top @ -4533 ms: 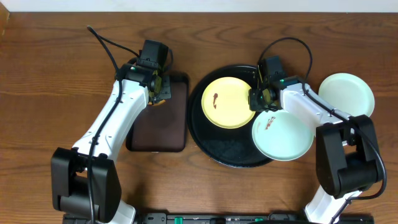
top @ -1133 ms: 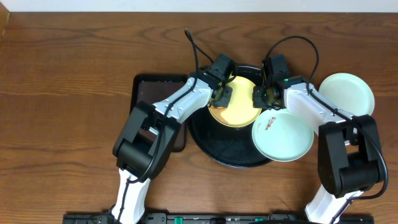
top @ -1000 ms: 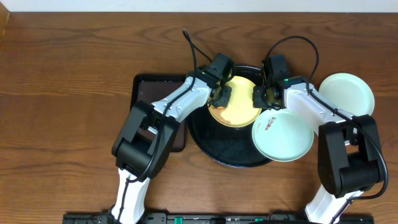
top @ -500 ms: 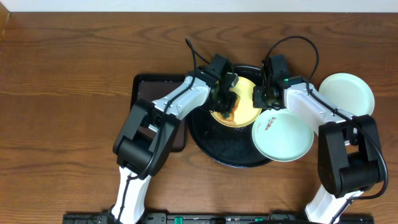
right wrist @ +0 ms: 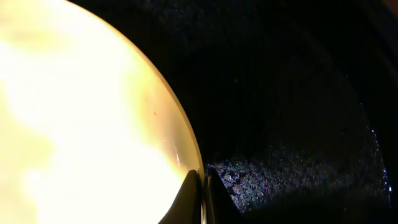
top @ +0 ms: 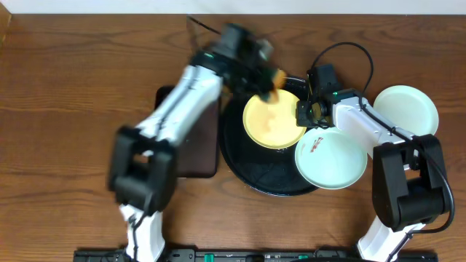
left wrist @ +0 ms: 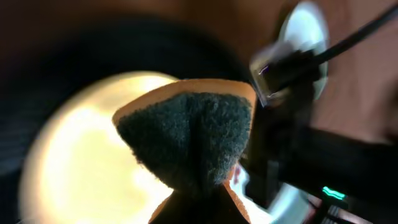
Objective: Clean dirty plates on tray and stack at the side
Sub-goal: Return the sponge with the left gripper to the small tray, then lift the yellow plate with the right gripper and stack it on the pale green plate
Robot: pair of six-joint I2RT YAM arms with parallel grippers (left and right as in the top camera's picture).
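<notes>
Plates in three spots. Pale yellow plate (top: 271,122) lying flat in the round black tray (top: 251,171), toward its far side. Right fingers (top: 301,115) pressed together on that plate's right rim, pinching it; from the right wrist, two thin tips closed over the yellow edge, with glossy tray floor beside them. Mint plate (top: 331,157) with a small red smear, overlapping the tray's near right rim. Second mint plate (top: 405,109) apart on the wooden counter (top: 73,87), far right. Left fingers (top: 268,73) above the tray's far edge, blurred, clamped on a sponge (top: 276,76); from the left wrist, dark scouring face toward the camera, orange backing at its edge, yellow plate below. Brown rectangular tray (top: 207,149) left of the black one, partly under the left arm.
</notes>
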